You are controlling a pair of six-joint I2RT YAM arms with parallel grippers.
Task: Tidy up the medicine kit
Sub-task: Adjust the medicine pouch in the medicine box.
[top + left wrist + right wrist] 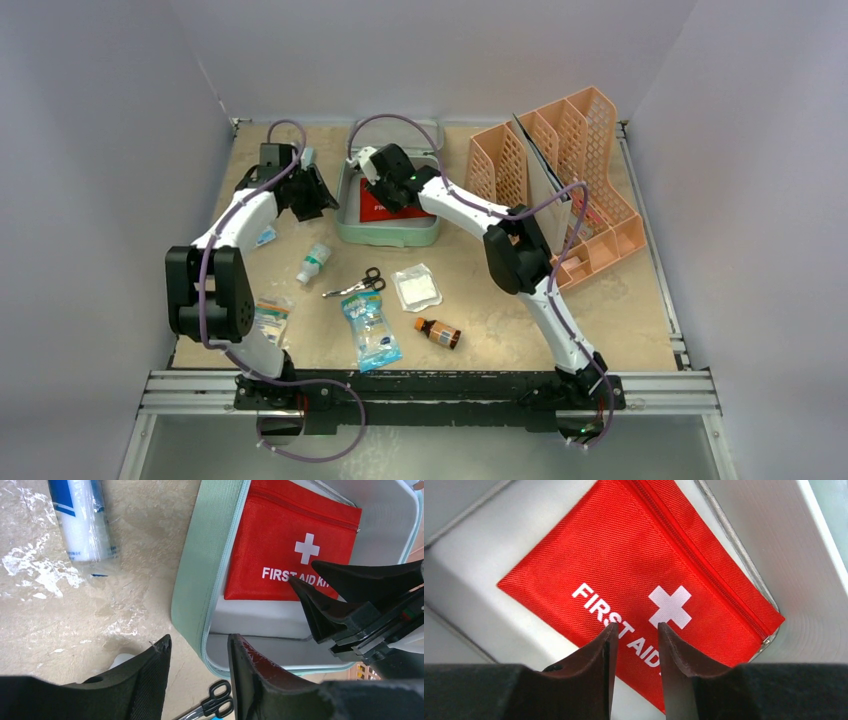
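The medicine kit [350, 215] is a mint-green box standing open at the back centre, with a red "FIRST AID" pouch [374, 211] lying flat inside it. My left gripper [318, 195] is at the box's left wall. In the left wrist view its jaws [197, 642] are partly open and straddle the green wall [200, 590] near a corner, with gaps showing on both sides. My right gripper [385, 192] hangs inside the box just above the pouch [624, 570]. Its fingers [636, 626] stand a little apart and hold nothing.
A peach mesh rack [570, 170] stands right of the box. In front lie a small white bottle [313, 262], scissors [357, 285], a gauze packet [417, 287], a brown bottle [438, 332], a blue packet [370, 330] and a wrapped roll [82, 520].
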